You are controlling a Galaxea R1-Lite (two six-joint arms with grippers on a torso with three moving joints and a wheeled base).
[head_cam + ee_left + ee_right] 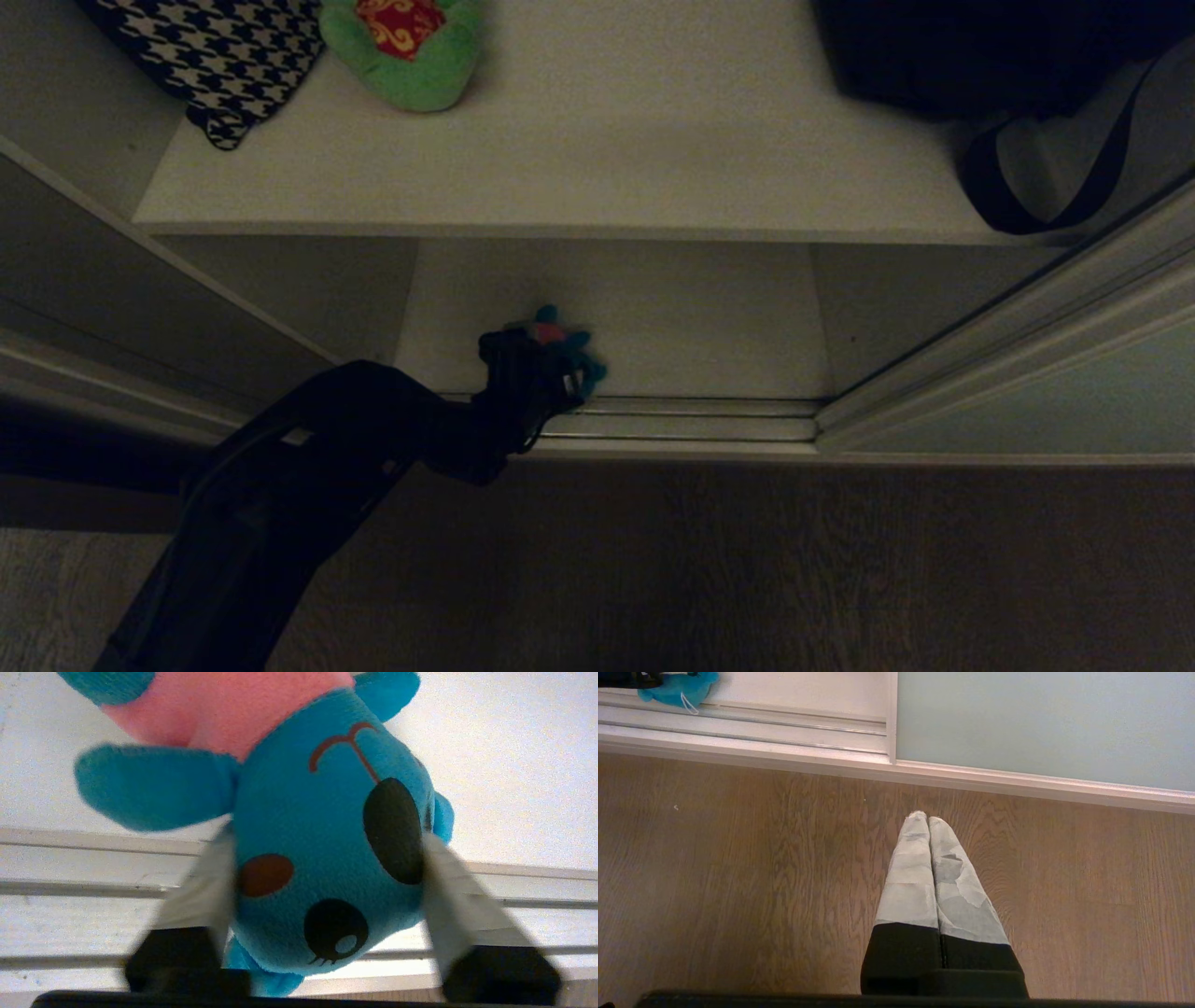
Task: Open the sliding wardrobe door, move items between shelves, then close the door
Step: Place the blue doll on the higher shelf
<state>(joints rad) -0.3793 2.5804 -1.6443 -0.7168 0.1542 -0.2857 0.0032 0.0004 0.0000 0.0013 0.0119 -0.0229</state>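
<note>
The left claw (322, 896) straddles the blue plush toy's (322, 849) head on the bottom shelf (709, 317) near the door track, fingers against both cheeks, pinching it for lifting; the right claw (924, 819) hangs pressed together over the floor.

The robot's left arm (280, 504) is a thick matte-black limb ending in a blocky black wrist. Each gripper carries two black-based fingers, long and tapered, wrapped in pale grey tape (920, 877), creased and patchy on the right gripper (928, 817).
</note>
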